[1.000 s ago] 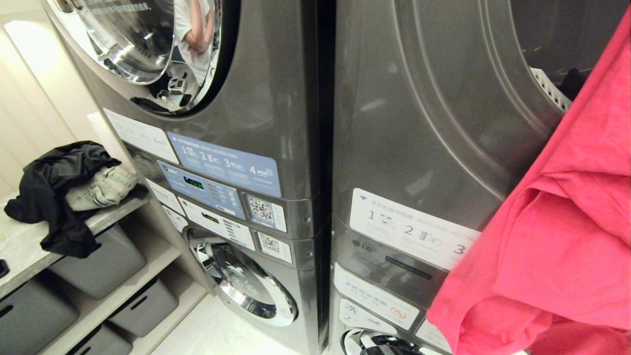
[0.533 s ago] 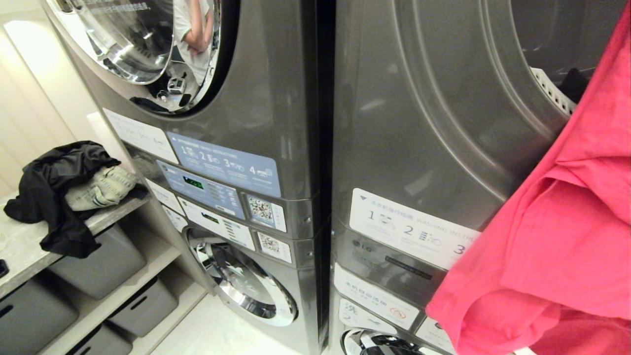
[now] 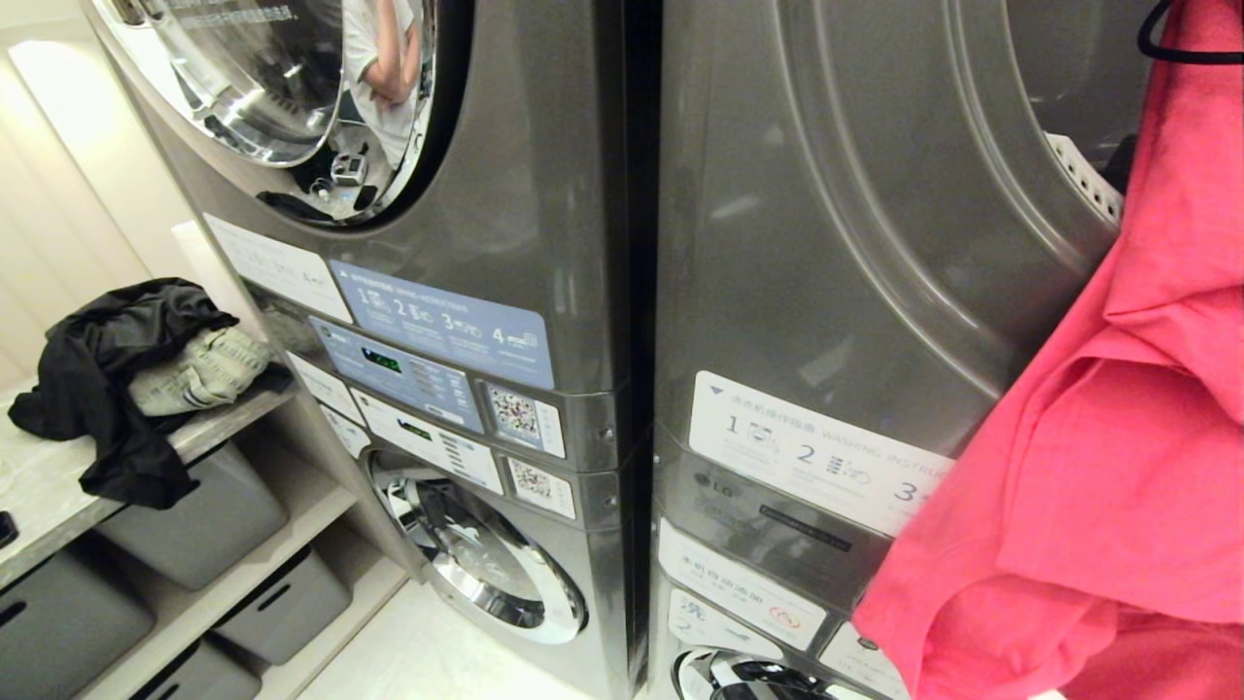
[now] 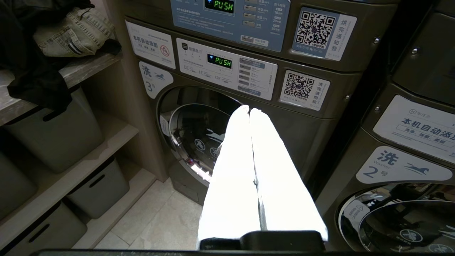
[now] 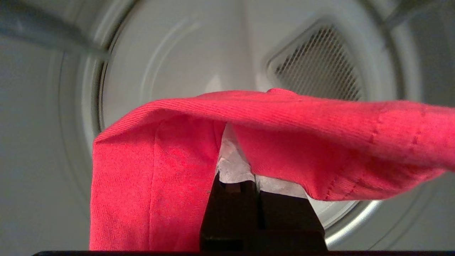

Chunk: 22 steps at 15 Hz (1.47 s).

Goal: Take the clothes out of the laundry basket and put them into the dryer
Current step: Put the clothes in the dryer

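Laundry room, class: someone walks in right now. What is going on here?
The robot is loading a dryer. Its right tool is shut on a red garment, held up in front of the open drum of the right-hand dryer; the cloth hangs outside, not yet dropped in. The left tool is shut, holds nothing, and is parked low before the lower left washer. A pile of dark clothes lies on the side shelf.
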Available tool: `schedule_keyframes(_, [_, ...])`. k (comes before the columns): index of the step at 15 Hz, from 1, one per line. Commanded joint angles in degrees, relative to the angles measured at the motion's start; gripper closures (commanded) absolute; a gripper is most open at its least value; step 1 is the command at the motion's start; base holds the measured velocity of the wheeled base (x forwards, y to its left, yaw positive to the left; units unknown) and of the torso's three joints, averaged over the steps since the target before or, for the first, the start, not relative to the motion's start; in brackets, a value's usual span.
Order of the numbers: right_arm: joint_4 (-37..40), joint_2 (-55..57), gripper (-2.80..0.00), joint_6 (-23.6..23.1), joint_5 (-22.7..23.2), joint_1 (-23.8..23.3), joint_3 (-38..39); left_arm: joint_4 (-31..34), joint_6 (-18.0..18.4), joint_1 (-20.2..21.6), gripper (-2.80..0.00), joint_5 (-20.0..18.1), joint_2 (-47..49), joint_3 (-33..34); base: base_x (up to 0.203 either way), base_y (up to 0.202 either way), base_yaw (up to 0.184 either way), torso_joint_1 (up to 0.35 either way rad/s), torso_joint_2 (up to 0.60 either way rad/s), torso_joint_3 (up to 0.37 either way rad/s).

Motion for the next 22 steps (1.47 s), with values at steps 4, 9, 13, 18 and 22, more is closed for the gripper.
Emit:
schedule_keyframes(4, [3.9, 2.5, -2.8, 2.8, 0.4, 0.3, 0.0, -0.1, 0.0, 0.0, 0.0, 0.0, -0.1, 1.9, 0.0, 0.0, 0.0, 0.0, 0.0, 0.0])
schedule_keyframes(9, [5.3, 2.8, -2.8, 3.1, 0.1, 0.3, 0.0, -0.1, 0.0, 0.0, 0.0, 0.0, -0.1, 1.8, 0.0, 0.0, 0.0, 0.0, 0.0, 0.0])
schedule_keyframes(13, [6.3, 1.4, -2.8, 3.1, 0.4, 0.6, 0.0, -0.1, 0.0, 0.0, 0.0, 0.0, -0.1, 1.9, 0.0, 0.0, 0.0, 0.0, 0.0, 0.0])
schedule_keyframes(18, [8.8, -8.1, -2.8, 3.2, 0.3, 9.9, 0.0, -0.1, 0.0, 0.0, 0.0, 0.0, -0.1, 1.8, 0.0, 0.0, 0.0, 0.0, 0.0, 0.0])
schedule_keyframes(22, [14.4, -14.6, -2.8, 3.1, 0.8, 12.0, 0.9, -0.1, 0.0, 0.0, 0.0, 0.0, -0.1, 1.8, 0.0, 0.0, 0.0, 0.0, 0.0, 0.0])
